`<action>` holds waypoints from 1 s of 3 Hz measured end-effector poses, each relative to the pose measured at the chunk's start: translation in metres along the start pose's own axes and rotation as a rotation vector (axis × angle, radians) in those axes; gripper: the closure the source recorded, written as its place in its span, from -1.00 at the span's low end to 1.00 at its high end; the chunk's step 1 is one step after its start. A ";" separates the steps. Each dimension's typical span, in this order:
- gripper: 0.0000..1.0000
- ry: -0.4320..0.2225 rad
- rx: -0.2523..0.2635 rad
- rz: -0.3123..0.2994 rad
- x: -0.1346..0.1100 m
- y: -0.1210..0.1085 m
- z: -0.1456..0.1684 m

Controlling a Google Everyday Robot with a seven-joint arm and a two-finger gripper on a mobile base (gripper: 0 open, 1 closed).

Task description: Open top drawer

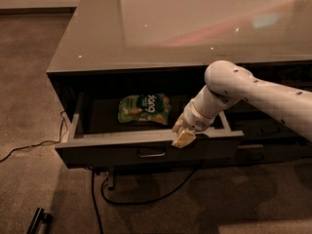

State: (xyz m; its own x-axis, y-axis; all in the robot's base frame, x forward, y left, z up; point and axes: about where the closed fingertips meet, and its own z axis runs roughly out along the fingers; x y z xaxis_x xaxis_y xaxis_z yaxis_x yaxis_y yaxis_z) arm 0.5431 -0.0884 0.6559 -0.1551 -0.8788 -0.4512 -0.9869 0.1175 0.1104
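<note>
The top drawer (112,152) is pulled out from under the glossy counter, showing its dark front, a small metal loop handle (151,153) at centre and its inner floor. A green snack bag (144,108) lies inside toward the back. My gripper (183,135) hangs from the white arm (243,91) over the drawer's front edge, right of the handle, its pale fingers pointing down at the rim.
The glossy counter top (195,28) spans the upper frame. A neighbouring drawer stack (278,130) sits to the right behind the arm. Black cables (141,199) run on the carpet below the drawer. A dark bar-shaped object (39,221) lies at the lower left.
</note>
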 end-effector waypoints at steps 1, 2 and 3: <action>-1.00 -0.036 -0.026 0.062 0.005 0.024 0.016; -1.00 -0.036 -0.026 0.061 0.005 0.024 0.016; -0.63 -0.046 -0.020 0.057 0.003 0.023 0.015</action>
State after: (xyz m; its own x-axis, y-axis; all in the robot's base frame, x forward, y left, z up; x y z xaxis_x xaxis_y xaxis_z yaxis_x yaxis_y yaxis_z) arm 0.5190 -0.0810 0.6438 -0.2135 -0.8487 -0.4839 -0.9754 0.1574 0.1542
